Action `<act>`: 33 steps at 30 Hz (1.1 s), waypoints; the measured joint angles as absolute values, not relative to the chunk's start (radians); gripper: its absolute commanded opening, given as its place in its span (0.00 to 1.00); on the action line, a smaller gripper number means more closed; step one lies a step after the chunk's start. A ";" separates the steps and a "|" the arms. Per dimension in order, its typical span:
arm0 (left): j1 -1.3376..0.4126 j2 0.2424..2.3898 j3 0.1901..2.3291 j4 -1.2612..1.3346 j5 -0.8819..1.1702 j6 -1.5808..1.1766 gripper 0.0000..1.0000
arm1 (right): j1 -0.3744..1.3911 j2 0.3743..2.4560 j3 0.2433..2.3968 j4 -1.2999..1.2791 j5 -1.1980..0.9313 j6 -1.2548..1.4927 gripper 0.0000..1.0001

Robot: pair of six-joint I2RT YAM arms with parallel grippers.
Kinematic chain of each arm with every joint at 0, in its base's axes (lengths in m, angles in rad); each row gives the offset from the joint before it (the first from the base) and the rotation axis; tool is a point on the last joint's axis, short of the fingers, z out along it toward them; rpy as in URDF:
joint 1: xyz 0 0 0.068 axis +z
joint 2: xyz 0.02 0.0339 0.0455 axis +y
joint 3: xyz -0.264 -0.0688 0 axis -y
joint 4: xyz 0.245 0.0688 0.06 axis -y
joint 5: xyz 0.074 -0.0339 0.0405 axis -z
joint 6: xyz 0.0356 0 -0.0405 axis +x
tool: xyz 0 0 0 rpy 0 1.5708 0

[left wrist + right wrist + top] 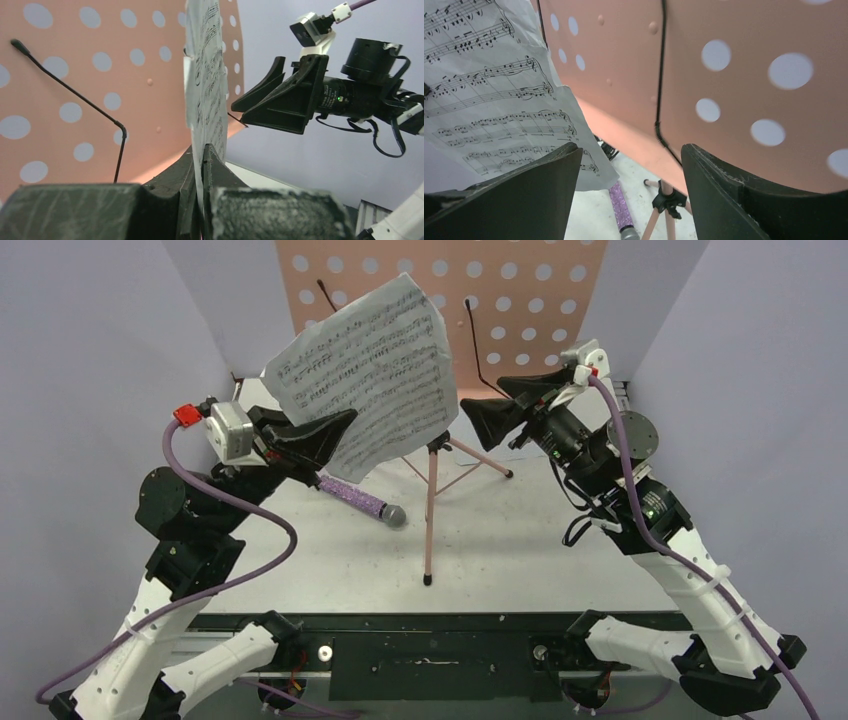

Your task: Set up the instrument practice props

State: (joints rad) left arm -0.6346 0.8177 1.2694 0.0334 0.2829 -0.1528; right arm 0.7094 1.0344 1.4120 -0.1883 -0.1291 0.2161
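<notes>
The left end effector is clamped on the left edge of a white sheet-music page. It holds the page up in the air, tilted, in front of the left half of the pink music stand's perforated desk. In the left wrist view the page runs edge-on between the two black fingers, which are pressed together on it. Whether it is a single sheet or two I cannot tell.

The right end effector has its jaws apart with nothing between them. It hovers just in front of the right half of the desk, near a thin black wire page retainer. A second wire retainer stands out from the desk behind the page.

The stand sits at the back centre of the white bench, its pink tripod legs spread on the surface.

The purple glitter microphone lies flat on the bench below the raised page. Its grey head points toward the near tripod leg, and it lies near that leg.
</notes>
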 measured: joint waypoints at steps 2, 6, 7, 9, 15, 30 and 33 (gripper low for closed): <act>-0.635 0.834 1.292 0.034 0.263 -0.146 0.00 | 0.708 1.049 1.444 -0.190 -0.104 0.208 0.71; -0.635 0.863 1.341 0.035 0.235 -0.131 0.00 | 0.708 1.061 1.478 -0.189 -0.076 0.194 0.71; -0.635 0.870 1.351 0.035 0.231 -0.126 0.00 | 0.708 1.061 1.481 -0.189 -0.071 0.193 0.70; -0.633 0.882 1.369 0.036 0.223 -0.121 0.00 | 0.708 1.061 1.485 -0.187 -0.064 0.191 0.68; -0.633 0.912 1.414 0.040 0.206 -0.105 0.00 | 0.708 1.093 1.526 -0.189 -0.038 0.186 0.55; -0.633 0.999 1.521 0.035 0.149 -0.043 0.00 | 0.708 1.201 1.570 -0.233 -0.019 0.187 0.17; -0.633 1.014 1.523 0.035 0.149 -0.040 0.00 | 0.708 1.201 1.571 -0.231 -0.018 0.185 0.09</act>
State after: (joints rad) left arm -0.6331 1.0138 1.5230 0.0353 0.1490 -0.0402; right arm 0.7078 1.2015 1.5707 -0.2314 -0.0177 0.1848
